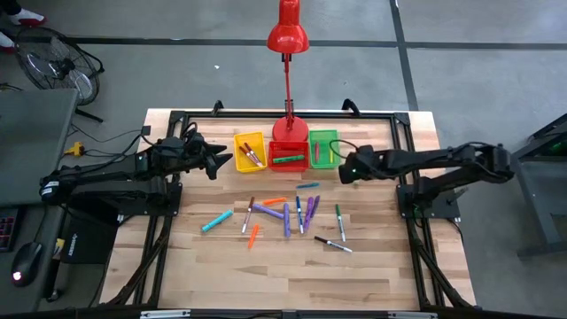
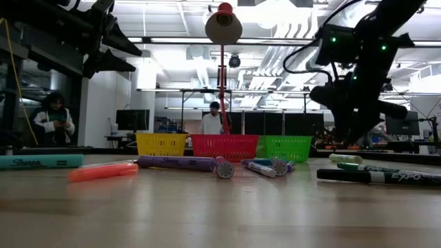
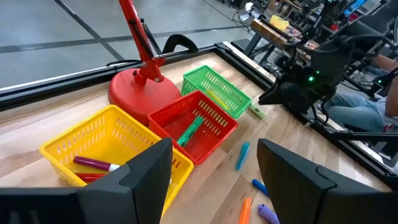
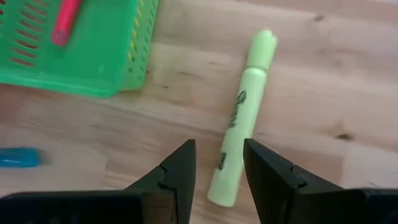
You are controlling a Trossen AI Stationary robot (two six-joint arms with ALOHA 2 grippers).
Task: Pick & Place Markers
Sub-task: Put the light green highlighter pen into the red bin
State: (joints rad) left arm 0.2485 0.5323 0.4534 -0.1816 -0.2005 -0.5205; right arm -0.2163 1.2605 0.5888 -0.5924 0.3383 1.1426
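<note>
The left gripper (image 1: 223, 161) hangs wide beside the yellow bin (image 1: 250, 150), apparently waiting. Most markers (image 1: 285, 215) lie loose mid-bench. The right gripper (image 4: 219, 163), narrowly parted, straddles a pale yellow marker (image 4: 241, 121) beside the green bin (image 4: 93, 46), ready to grasp.

Bare wooden tabletop (image 1: 266, 275) lies open at six o'clock; scattered coloured capped markers (image 1: 288, 215) crowd the centre, while three small mesh plastic bins (image 1: 288, 152) and the red desk lamp's round base (image 1: 289, 130) block twelve o'clock
</note>
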